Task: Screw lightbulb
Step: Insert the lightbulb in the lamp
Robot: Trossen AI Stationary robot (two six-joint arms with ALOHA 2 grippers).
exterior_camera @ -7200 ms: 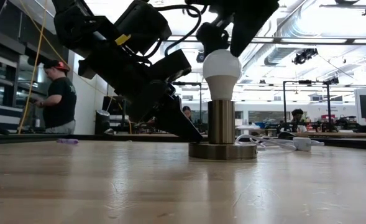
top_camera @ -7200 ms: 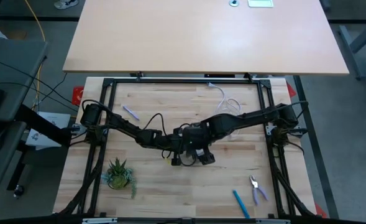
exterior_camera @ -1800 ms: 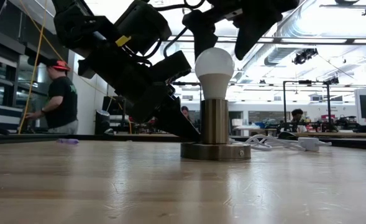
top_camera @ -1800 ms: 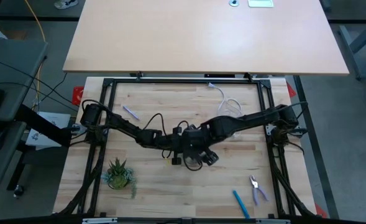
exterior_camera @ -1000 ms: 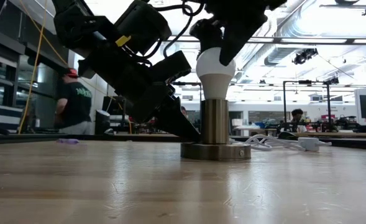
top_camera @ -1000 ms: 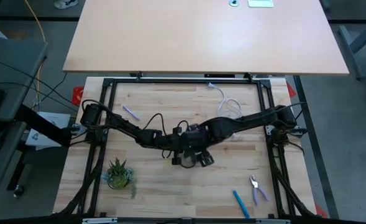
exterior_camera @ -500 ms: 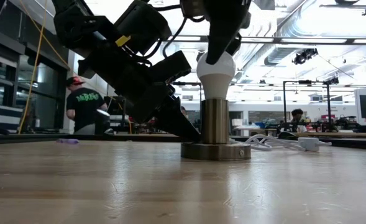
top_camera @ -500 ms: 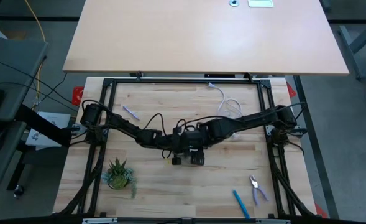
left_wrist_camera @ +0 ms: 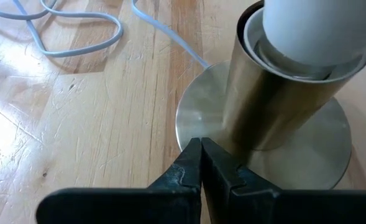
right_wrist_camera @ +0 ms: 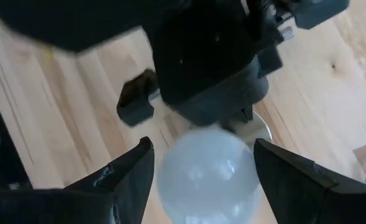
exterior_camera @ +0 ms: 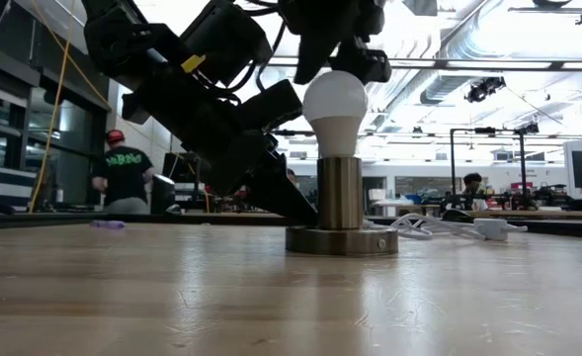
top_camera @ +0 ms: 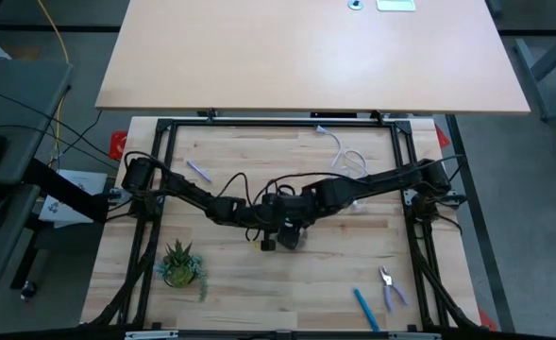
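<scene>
The white lightbulb [exterior_camera: 335,104] stands upright with its neck in the grey metal socket [exterior_camera: 340,193], whose round base [exterior_camera: 340,240] rests on the wooden table. From above, my right gripper [exterior_camera: 340,57] is part open around the bulb's head; the right wrist view shows the bulb [right_wrist_camera: 207,171] between its two fingers. My left gripper [left_wrist_camera: 201,146] is shut, its tips on the base plate [left_wrist_camera: 198,118] beside the socket's column [left_wrist_camera: 276,106]. In the high view both grippers meet mid-table [top_camera: 292,234] and hide the bulb. My left gripper sets its shut fingertips [left_wrist_camera: 192,155] on the top of the round base plate [left_wrist_camera: 201,127], close to the column. It slants down from the table's left side. My right gripper has the bulb's round head [right_wrist_camera: 170,174] between its two fingers [right_wrist_camera: 133,171], on opposite sides. The fingers point steeply down from above. The bulb stays upright, its neck in the socket.
The socket's white cord [top_camera: 348,156] loops toward the table's far edge. A small green plant [top_camera: 180,264] stands near left, pliers [top_camera: 389,286] and a blue pen [top_camera: 365,309] lie near right, a purple marker [top_camera: 198,171] far left. A person [exterior_camera: 123,173] moves in the room behind.
My right gripper has rolled about the bulb's upright line while staying over the socket, its fingers now standing on different sides of the bulb's head. The gap between its fingers has narrowed. My left gripper has kept still on the base plate.
</scene>
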